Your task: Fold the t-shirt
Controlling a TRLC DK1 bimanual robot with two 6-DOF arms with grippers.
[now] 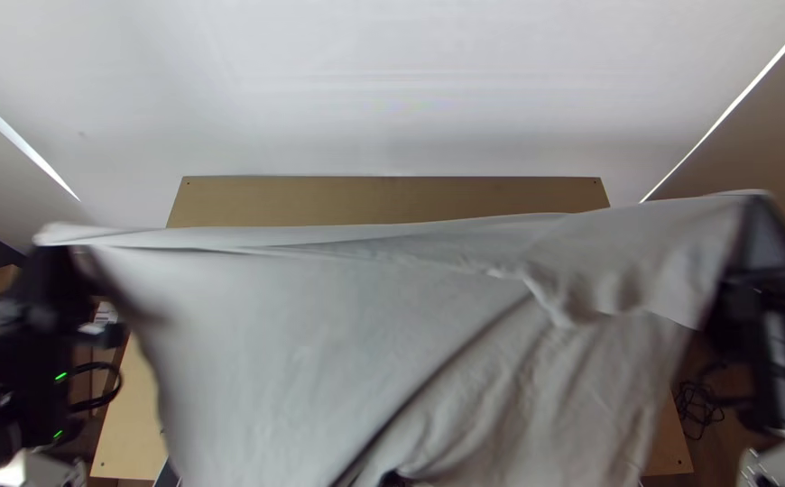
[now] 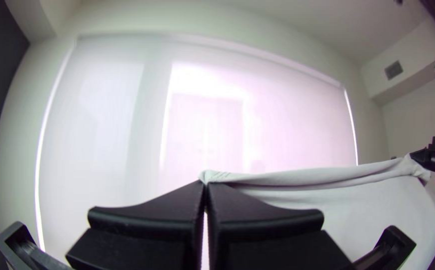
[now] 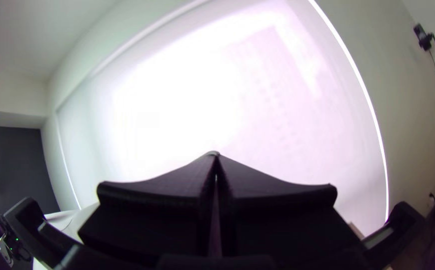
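Left hand (image 1: 57, 255): at the far left of the top view, its black fingers (image 2: 142, 210) pressed together on the t-shirt (image 1: 275, 325). In the left wrist view the cloth comes out right at the fingertips, so the left hand (image 2: 205, 183) pinches one upper corner.
Looped black cable (image 1: 115, 388): beside the left arm, near the cloth's left side.
Left part of the shirt: pale grey-white, falling from the pinched corner in a fairly smooth sheet, with a narrow fold along its upper edge.
Wooden surface (image 1: 388, 200): behind the shirt in the top view, its far strip in sight above the upper edge and its near corners to either side of the cloth.
Middle of the shirt: held up between the two hands, the upper edge nearly straight from one to the other; a long crease slants from the lower middle up toward the right.
Right part of the shirt: more rumpled, with a wavy, bunched ridge below the upper edge and a layer lapping over the cloth beneath.
Tangled black cable (image 1: 699, 406): down by the surface's right side, near the right arm.
Right hand (image 1: 753, 215): at the far right of the top view, pinching the opposite upper corner. In the left wrist view the cloth gathers at its tip; in the right wrist view its two fingers (image 3: 152, 200) meet.
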